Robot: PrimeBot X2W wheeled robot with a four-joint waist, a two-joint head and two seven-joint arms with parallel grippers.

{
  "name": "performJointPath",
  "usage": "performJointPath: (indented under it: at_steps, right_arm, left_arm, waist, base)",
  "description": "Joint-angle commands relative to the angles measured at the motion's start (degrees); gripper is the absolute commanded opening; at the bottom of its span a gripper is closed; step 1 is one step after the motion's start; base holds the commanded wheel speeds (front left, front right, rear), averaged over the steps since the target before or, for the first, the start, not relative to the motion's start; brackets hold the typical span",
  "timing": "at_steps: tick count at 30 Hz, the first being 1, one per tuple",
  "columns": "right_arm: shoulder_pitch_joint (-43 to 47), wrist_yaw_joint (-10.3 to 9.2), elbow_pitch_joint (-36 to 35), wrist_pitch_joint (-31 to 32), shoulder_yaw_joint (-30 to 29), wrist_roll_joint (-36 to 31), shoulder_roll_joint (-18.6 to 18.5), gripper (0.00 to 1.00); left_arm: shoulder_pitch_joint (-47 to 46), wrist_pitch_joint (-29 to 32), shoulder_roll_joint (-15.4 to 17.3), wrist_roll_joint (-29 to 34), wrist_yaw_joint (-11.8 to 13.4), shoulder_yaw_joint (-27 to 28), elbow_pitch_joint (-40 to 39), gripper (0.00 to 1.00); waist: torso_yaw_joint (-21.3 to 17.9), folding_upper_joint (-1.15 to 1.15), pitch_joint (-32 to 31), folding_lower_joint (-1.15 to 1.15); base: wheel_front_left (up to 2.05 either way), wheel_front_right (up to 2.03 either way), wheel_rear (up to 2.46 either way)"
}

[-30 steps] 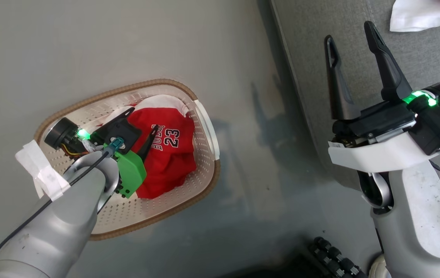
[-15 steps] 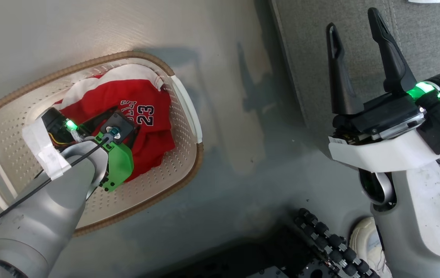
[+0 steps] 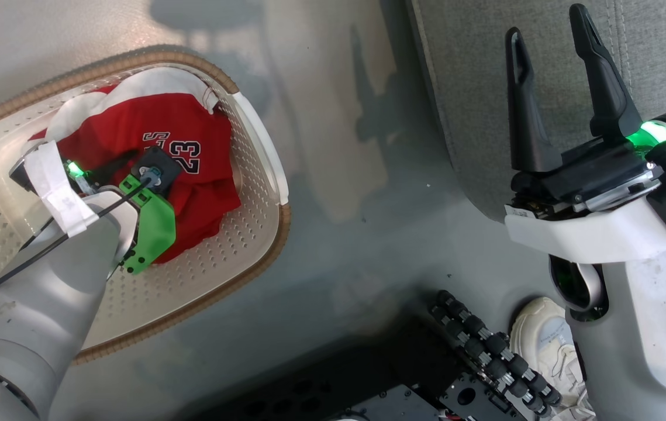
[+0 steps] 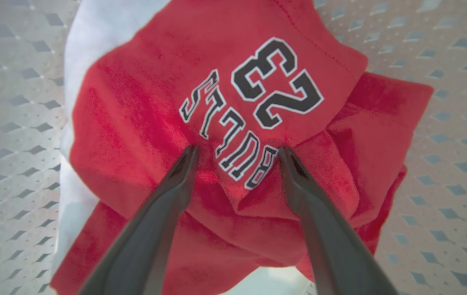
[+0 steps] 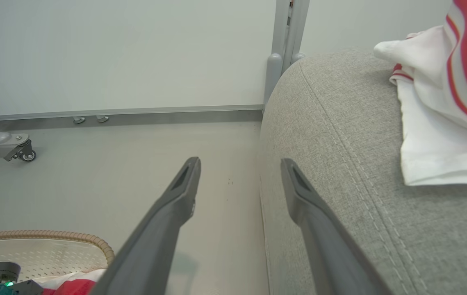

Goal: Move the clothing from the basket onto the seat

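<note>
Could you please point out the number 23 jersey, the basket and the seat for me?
jersey (image 3: 204, 196), head view, plain red cloth just below the number.
basket (image 3: 216, 257), head view, bare perforated wall.
seat (image 3: 467, 82), head view, grey fabric near its left edge.

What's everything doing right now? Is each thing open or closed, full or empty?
left tool: open, tips down on the red 23 jersey, not squeezing it.
right tool: open, empty, up by the seat's edge.
red 23 jersey: crumpled, in the basket.
basket: on the floor, jersey inside.
seat: white and red garment lying on it.
</note>
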Motion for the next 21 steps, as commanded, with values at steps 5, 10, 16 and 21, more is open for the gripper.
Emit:
performJointPath:
  at_steps: [5, 10, 16, 21]
  right_arm:
    - [1.11, -0.06, -0.95, -0.15, -0.47, -0.87, -0.06, 1.0]
    - [1.86, -0.06, -1.91, -0.15, -0.5, -2.26, -0.07, 1.0]
    - [2.77, -0.06, -2.74, -0.15, -0.58, -3.25, -0.07, 1.0]
    - [3.24, -0.06, -2.74, -0.15, -0.81, -3.43, -0.07, 1.0]
  left_arm:
    - [-1.72, 1.21, -0.57, -1.67, -0.13, -1.57, -0.39, 1.0]
    - [-2.39, 2.67, -1.68, -2.87, -0.13, -2.38, -0.02, 1.0]
    - [-3.21, 3.89, -2.38, -2.82, -0.13, -3.15, 0.29, 0.0]
    - [-3.94, 2.56, -3.36, -2.58, -0.13, -3.41, 0.56, 0.0]
  waist:
    - [1.05, 0.46, 1.15, -0.01]
    - [2.65, 0.46, 1.69, -0.01]
    - [3.85, 0.46, 1.81, -0.01]
    - [4.27, 0.46, 1.8, -0.01]
  base:
    - [0.08, 0.08, 0.08]
    - [0.08, 0.08, 0.08]
    - [0.04, 0.04, 0.04]
    - [0.0, 0.0, 0.0]
